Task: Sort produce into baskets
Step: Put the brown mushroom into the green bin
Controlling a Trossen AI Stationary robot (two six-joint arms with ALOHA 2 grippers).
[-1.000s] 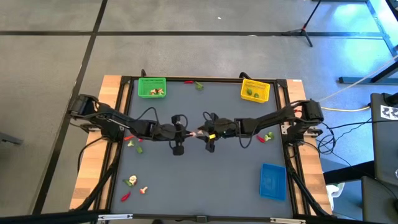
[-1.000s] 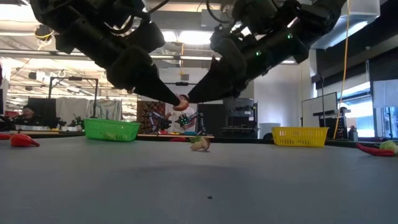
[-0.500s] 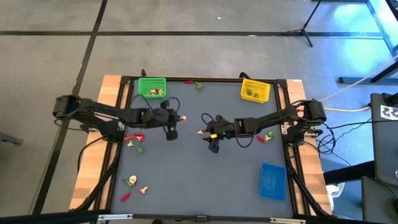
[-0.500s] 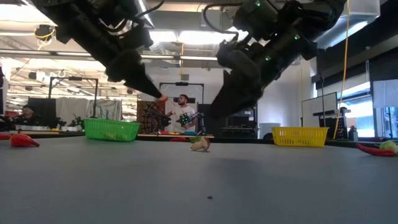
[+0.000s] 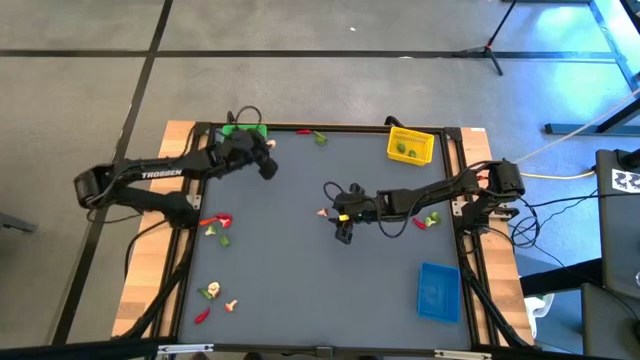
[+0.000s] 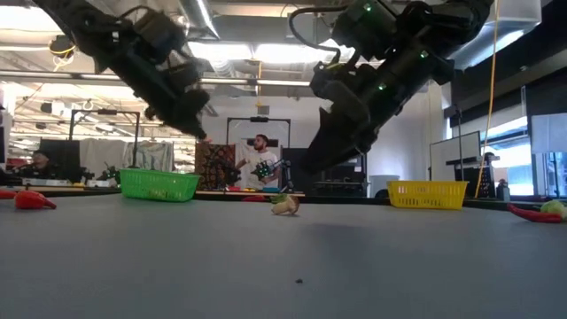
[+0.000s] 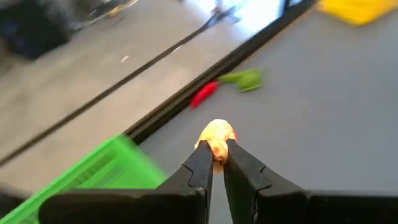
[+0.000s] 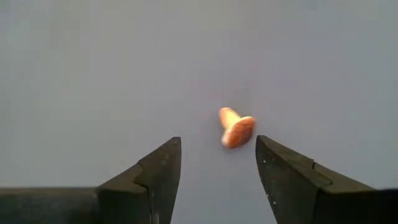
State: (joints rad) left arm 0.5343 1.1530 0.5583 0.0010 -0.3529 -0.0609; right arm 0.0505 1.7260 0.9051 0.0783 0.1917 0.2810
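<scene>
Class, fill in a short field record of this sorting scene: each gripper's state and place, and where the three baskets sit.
left gripper: shut on a pale beige mushroom piece, beside the bright green mesh basket
right gripper: open, over a second mushroom piece on the table centre
yellow mesh basket: far right corner
blue mesh basket: near right

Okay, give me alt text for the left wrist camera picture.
The left claw pinches a pale mushroom piece at its tips, above the grey table. The green basket lies nearby; a red chili and green piece sit by the table edge.

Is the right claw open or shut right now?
Open. The right claw has its fingers spread wide, with a mushroom piece lying on the table beyond them.
</scene>
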